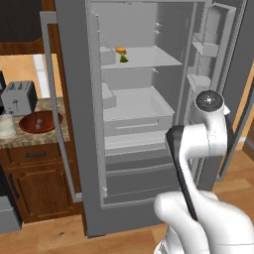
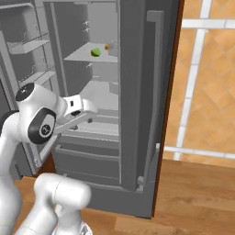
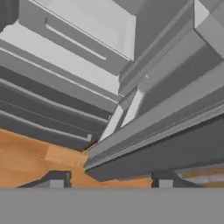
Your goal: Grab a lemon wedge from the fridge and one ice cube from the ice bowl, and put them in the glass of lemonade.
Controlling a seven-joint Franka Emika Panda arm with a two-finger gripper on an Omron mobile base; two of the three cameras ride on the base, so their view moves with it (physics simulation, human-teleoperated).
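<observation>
Left base view: fridge [image 1: 74, 124] w/ both doors swung wide, filling centre frame. Lemon wedge [image 1: 123, 59] sits on upper shelf, just beside a small orange item [image 1: 120, 50], top centre. Ice bowl [image 1: 40, 121] on counter [image 1: 30, 136] at mid left, glass of lemonade [image 1: 6, 126] just left of it, toaster [image 1: 18, 97] behind. Hand view: gripper [image 3: 108, 179] fingers spread apart, nothing between them, lower edge of frame, pointing at fridge's lower drawers and wood floor [image 3: 26, 162].

We see a wood plank floor [image 2: 193, 183], dark wooden base cabinets [image 1: 34, 191] beneath a speckled stone counter [image 1: 30, 136] bearing a silver toaster [image 1: 19, 97], and an orange-tiled wall [image 2: 206, 82].
</observation>
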